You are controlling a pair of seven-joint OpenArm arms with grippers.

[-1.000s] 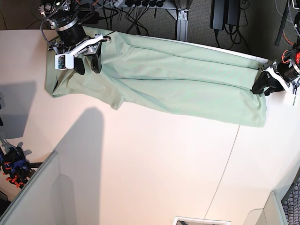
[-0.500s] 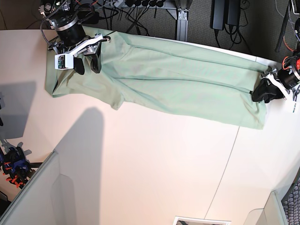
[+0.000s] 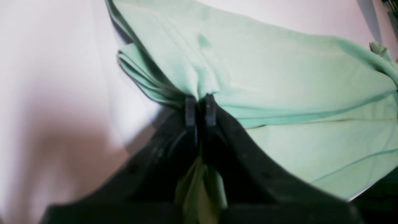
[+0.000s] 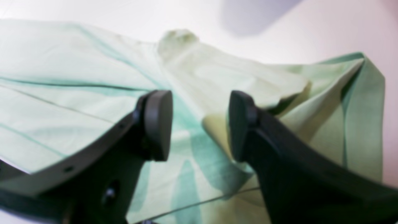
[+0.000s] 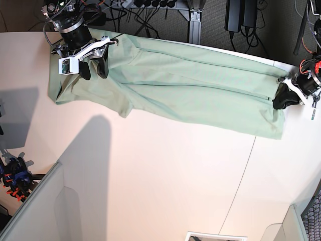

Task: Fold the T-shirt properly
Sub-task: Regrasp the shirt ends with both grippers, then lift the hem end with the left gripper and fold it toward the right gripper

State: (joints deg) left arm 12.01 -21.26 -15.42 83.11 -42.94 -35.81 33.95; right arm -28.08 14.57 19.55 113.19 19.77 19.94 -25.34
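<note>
Left tool [image 5: 281, 100] is clamped shut on the hem end of the shirt [image 5: 190, 85] at the table's [image 5: 165, 175] right edge; its wrist view shows the two fingertips [image 3: 190, 107] pressed together with bunched green layers pinched between them. Right tool [image 5: 95, 68] hangs over the collar end at the far left, its black fingers [image 4: 155, 124] spread apart above the cloth and gripping nothing.

The shirt lies stretched in a long band across the far side of the table, from the far left corner to the right edge, folded lengthwise with a sleeve flap [image 5: 118, 103] poking toward the near side.

The table is pale and smooth, with a seam [image 5: 241, 181] running from the shirt's near right corner toward the near edge. A broad shadow [image 5: 85, 165] falls across its left half. Beyond the far edge are a dark carpeted floor, tangled black cables [image 5: 145, 15] and a grey metal leg [image 5: 194, 25]. At the near left a pale panel [image 5: 35, 211] slants up beside a small cluster of orange and blue clamps [image 5: 14, 181].
</note>
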